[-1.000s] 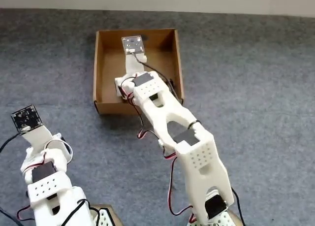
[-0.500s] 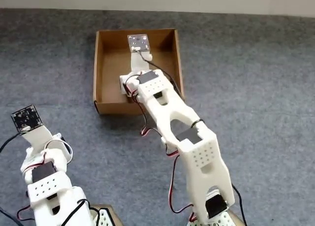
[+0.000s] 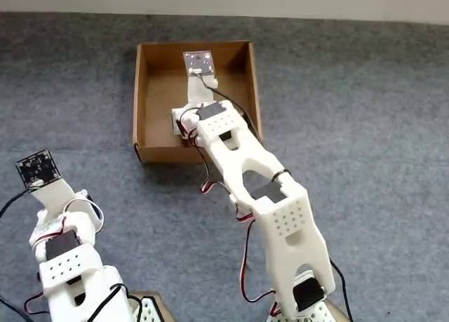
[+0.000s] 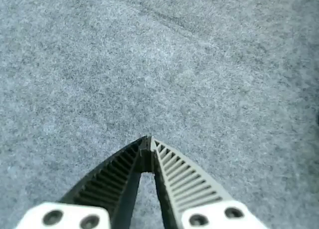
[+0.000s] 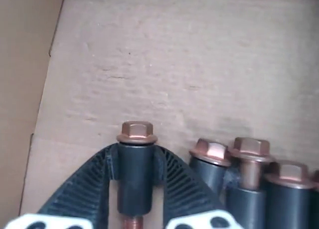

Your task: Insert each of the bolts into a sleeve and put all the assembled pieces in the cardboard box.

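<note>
One sleeved bolt clamped in right gripper — over cardboard box floor, left gripper closed

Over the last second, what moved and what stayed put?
The right arm eased slightly farther into the cardboard box, and its wrist drifted a little sideways. The right gripper clamps a sleeved bolt. The left arm and the box did not move.
</note>
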Motion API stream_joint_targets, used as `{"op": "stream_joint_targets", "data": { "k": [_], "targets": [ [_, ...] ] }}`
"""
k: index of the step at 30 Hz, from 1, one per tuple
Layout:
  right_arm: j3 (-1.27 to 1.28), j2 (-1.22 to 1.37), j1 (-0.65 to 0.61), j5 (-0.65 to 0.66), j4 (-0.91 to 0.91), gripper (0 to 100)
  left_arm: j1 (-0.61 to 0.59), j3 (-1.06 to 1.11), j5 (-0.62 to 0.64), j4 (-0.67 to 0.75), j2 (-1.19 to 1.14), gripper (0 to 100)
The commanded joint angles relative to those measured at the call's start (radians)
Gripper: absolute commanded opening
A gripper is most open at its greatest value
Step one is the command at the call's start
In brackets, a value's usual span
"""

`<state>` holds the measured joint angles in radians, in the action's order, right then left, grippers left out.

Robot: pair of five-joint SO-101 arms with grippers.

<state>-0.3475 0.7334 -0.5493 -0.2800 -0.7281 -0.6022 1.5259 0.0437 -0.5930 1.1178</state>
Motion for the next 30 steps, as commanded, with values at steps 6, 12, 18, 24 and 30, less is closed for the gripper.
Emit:
{"op": "stream_joint_targets", "data": {
  "k": [6,12,18,24,30],
  "targets": [
    [-0.062,-0.004,0.021,0.012,-0.036,9.8,-0.007,-0.008,0.008,0.018,0.001,1],
    [-0.229,-0.004,0.021,0.012,-0.165,9.8,-0.007,-0.008,0.008,0.02,0.001,1],
    [-0.435,-0.002,0.016,0.014,-0.355,9.8,-0.007,-0.008,0.008,0.02,0.001,1],
    [-0.65,-0.001,0.044,0.02,-0.499,10.1,-0.007,-0.008,0.008,0.02,0.001,1],
    [-0.883,0.004,0.097,0.02,-0.661,10.1,-0.007,-0.008,0.008,0.02,0.001,1]
  ]
}}
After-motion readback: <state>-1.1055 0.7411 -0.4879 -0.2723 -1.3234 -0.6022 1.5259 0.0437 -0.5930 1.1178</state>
